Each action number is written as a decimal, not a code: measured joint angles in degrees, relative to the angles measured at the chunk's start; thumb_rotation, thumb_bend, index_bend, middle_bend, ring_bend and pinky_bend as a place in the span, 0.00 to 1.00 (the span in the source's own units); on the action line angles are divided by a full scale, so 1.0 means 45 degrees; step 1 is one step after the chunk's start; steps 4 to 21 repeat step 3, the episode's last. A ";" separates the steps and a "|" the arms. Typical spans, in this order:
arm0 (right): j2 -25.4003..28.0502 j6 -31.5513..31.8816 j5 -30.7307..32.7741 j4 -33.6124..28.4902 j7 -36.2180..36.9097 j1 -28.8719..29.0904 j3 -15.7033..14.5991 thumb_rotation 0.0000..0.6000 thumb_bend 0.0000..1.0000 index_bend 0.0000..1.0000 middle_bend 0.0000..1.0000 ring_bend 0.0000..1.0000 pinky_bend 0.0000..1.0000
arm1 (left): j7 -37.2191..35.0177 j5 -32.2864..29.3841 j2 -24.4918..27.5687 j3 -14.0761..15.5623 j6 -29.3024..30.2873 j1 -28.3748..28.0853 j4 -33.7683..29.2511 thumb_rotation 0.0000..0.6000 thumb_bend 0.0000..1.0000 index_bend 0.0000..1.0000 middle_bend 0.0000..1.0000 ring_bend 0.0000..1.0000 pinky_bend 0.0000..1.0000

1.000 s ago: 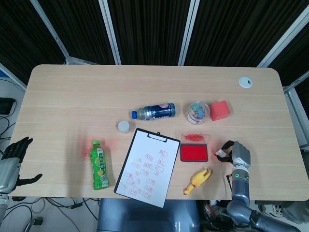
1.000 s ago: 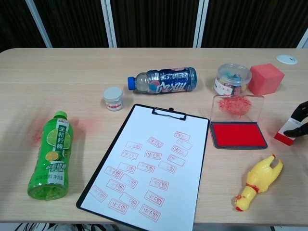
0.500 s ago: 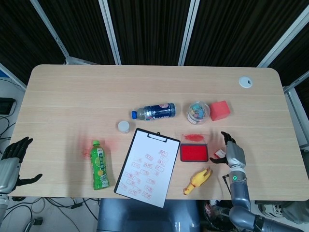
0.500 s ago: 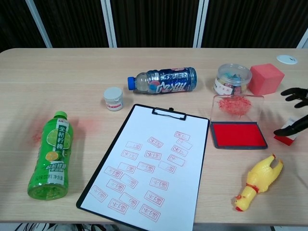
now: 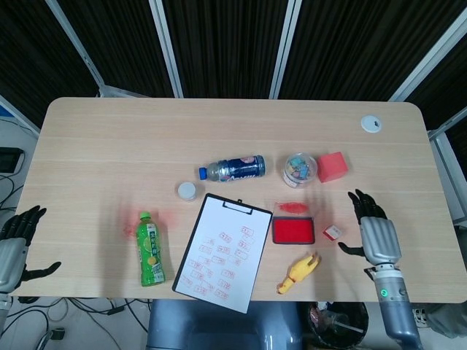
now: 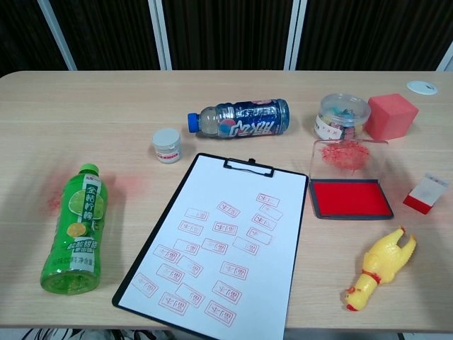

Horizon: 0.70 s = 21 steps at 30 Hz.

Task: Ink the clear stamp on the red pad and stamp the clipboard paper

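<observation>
We see a light wood table (image 5: 109, 146) with rounded corners filling most of the head view; black slatted panels with pale metal struts run along the top of frame, grey floor and cables at the left edge. A white round cap (image 5: 371, 123) sits in the tabletop, upper right.

Clipboard (image 6: 219, 241) lies lower centre, its paper covered in red stamp prints. Green bottle (image 6: 74, 230) lies on its side lower left, next to a faint red smear on the wood. Blue-label bottle (image 6: 241, 118) lies on its side above the clipboard. Red pad (image 6: 350, 197) sits right of the clipboard, lid open. Right hand (image 5: 376, 232) is at the lower right of the head view, fingers spread, holding nothing. Left hand (image 5: 16, 244) is at the lower left edge, off the table, fingers apart, holding nothing.

Yellow rubber chicken (image 6: 381, 268) is below the pad. Red cube (image 6: 391, 115) and a clear tub (image 6: 342, 115) are upper right. Clear stamp (image 6: 425, 193) rests on the table right of the pad, apart from the right hand. Small white jar (image 6: 167, 144) is left of the clipboard top.
</observation>
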 measured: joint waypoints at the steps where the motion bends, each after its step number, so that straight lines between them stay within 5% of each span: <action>1: 0.0189 0.0282 -0.0554 0.0111 0.0060 -0.0164 -0.0199 1.00 0.05 0.00 0.00 0.00 0.17 | 0.0134 0.0020 -0.0011 0.0007 0.0041 0.0013 0.0049 1.00 0.01 0.00 0.00 0.00 0.00; 3: 0.0560 0.1030 -0.1805 0.0549 0.0167 -0.0562 -0.0647 1.00 0.05 0.00 0.00 0.00 0.17 | 0.0393 0.0074 -0.0046 0.0016 0.0132 0.0036 0.0141 1.00 0.01 0.00 0.00 0.00 0.00; 21: 0.0560 0.1030 -0.1805 0.0549 0.0167 -0.0562 -0.0647 1.00 0.05 0.00 0.00 0.00 0.17 | 0.0393 0.0074 -0.0046 0.0016 0.0132 0.0036 0.0141 1.00 0.01 0.00 0.00 0.00 0.00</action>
